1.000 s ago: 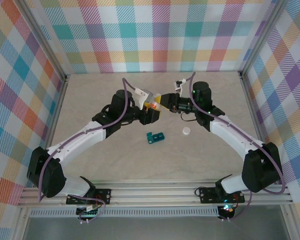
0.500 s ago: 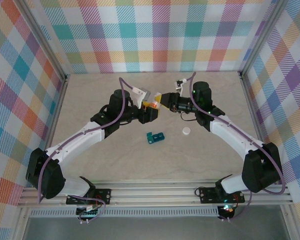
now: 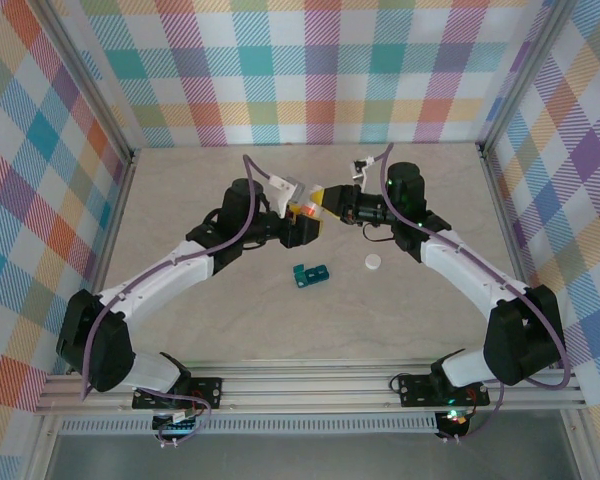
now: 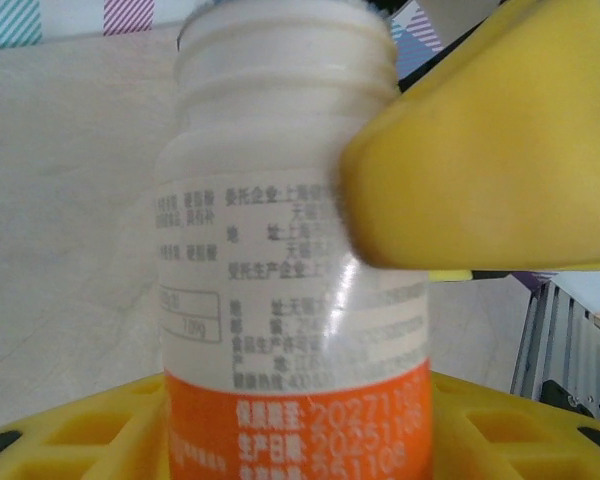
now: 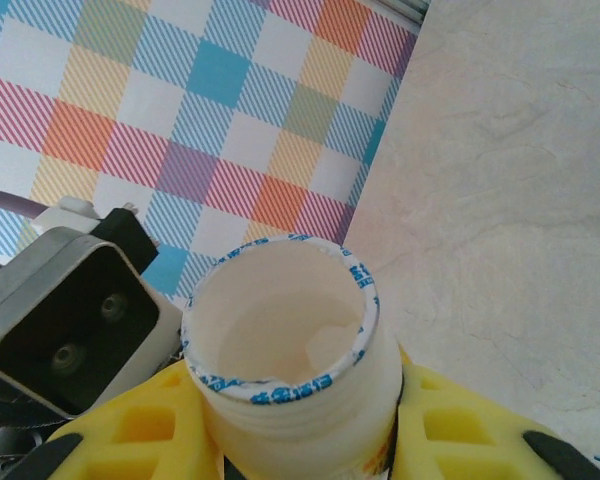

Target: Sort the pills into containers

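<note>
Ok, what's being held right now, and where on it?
The open white pill bottle: left end effector grips its orange lower band, right end effector its body below the neck.

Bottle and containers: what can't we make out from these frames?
- Right wrist: inside the bottle everything is washed-out white, so its contents can't be told.
- Top external: the containers are too small to show whether any compartment holds anything.
- Left wrist: the bottle label is blurred and partly covered by a yellow finger.
- Both wrist views: the bottle base is cut off by the bottom edge.
</note>
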